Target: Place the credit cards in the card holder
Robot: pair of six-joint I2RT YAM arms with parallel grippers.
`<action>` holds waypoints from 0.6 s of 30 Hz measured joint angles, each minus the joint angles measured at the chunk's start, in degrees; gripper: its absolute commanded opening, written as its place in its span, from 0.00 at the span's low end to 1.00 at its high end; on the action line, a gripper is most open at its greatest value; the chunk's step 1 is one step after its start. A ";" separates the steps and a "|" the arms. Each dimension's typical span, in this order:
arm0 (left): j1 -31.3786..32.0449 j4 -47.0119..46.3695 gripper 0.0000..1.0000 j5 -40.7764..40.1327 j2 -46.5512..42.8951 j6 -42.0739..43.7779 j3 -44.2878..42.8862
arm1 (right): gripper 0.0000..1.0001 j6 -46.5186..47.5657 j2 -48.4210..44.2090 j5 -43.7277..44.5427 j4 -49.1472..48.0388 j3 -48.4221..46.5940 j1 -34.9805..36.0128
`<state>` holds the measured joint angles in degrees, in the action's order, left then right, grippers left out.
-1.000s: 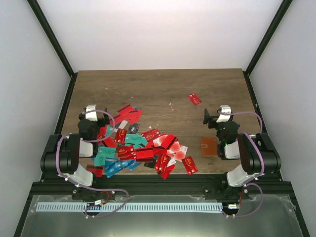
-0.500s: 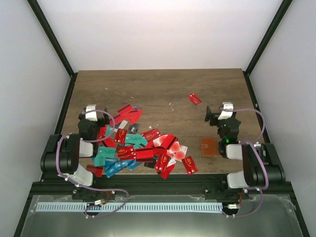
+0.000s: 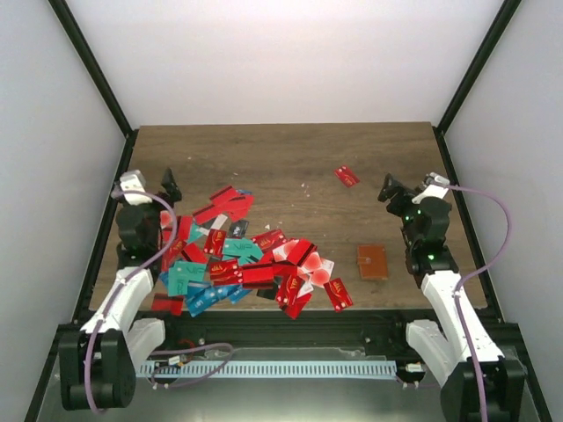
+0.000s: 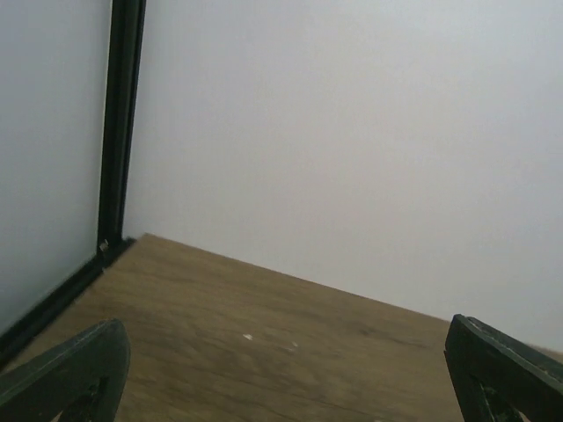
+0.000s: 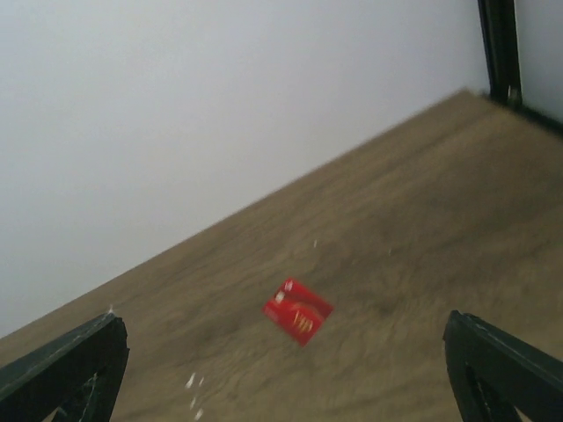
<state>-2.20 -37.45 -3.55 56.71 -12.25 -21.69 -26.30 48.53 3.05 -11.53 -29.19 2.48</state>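
Observation:
The credit cards [image 3: 237,255] lie in a loose heap on the front left of the wooden table, mostly red with some teal and blue. One red card [image 3: 347,176] lies apart at the back right, and it also shows ahead of the right wrist [image 5: 297,310]. The brown card holder [image 3: 372,261] lies flat and closed at the front right. My left gripper [image 3: 151,185] hovers open at the heap's left edge and holds nothing [image 4: 286,360]; its wrist view shows only bare wood and wall. My right gripper [image 3: 411,186] hovers open behind the card holder, also empty [image 5: 286,369].
White walls close in the table on three sides, with black frame posts [image 3: 97,79] at the back corners. A black rail [image 3: 114,202] runs along the table's left edge. Small white specks [image 3: 305,186] dot the wood near the middle.
Both arms have unfolded and risen. The left gripper swung left toward the rail, the right gripper swung right and slightly back. Both stay open; the cards and holder have not moved.

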 measured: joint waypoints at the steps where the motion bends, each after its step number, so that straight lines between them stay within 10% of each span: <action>1: -0.02 2.40 1.00 0.04 -1.40 -1.53 -1.20 | 1.00 -2.45 -1.20 -0.48 3.45 -0.37 0.02; 9: -0.17 22.29 1.00 5.31 -8.37 -17.62 -5.11 | 1.00 -18.29 -0.17 -4.09 29.38 -3.65 0.02; 18: 2.56 39.34 1.00 18.69 3.63 -21.57 -10.10 | 1.00 -21.62 6.88 -7.78 40.50 1.42 0.92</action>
<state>0.36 1.89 15.14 60.34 -33.82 -31.79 -47.92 55.42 -4.73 28.97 -27.77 3.40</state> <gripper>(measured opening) 0.999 0.998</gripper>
